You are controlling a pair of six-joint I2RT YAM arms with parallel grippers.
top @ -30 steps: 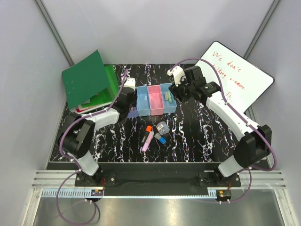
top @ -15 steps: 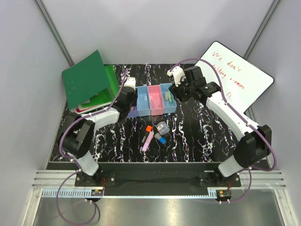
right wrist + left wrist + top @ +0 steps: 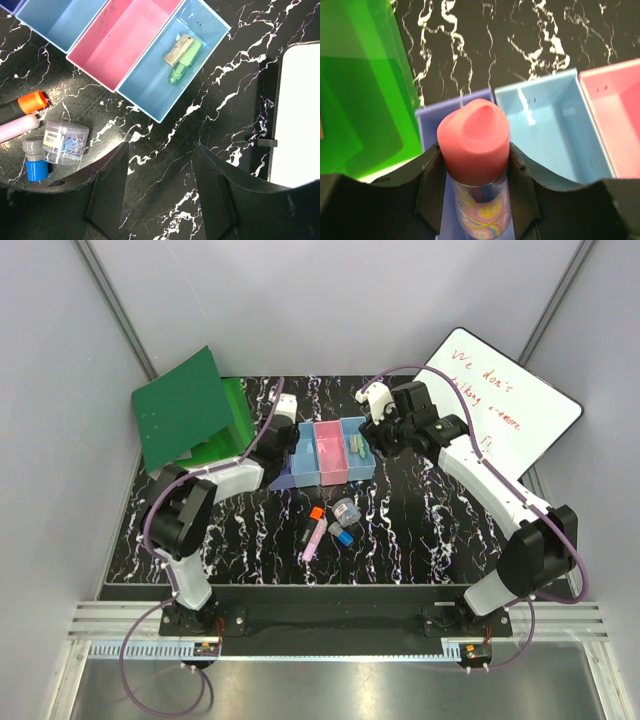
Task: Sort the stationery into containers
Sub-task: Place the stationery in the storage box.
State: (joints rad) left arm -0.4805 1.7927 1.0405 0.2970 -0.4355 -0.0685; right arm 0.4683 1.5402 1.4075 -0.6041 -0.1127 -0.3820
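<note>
My left gripper (image 3: 474, 167) is shut on a pink-capped marker (image 3: 475, 140) with a rainbow-printed barrel and holds it over the purple-blue bin (image 3: 431, 125). In the top view that gripper (image 3: 279, 437) is at the left end of the bin row (image 3: 331, 478). My right gripper (image 3: 160, 185) is open and empty above the bare table, just to the right of the right light-blue bin (image 3: 150, 95). That bin holds a green highlighter (image 3: 181, 64) and a beige piece (image 3: 179, 48). The pink bin (image 3: 125, 40) and the left light-blue bin (image 3: 545, 130) look empty.
An orange-capped marker (image 3: 317, 512), a pink marker (image 3: 313, 538), a round grey clip box (image 3: 346, 510) and a blue piece (image 3: 344, 536) lie near of the bins. The green folder (image 3: 185, 410) stands at the back left. The whiteboard (image 3: 500, 400) leans at the back right.
My left gripper has moved right and toward the back, from beside the purple-blue bin to over it. My right arm has hardly moved.
</note>
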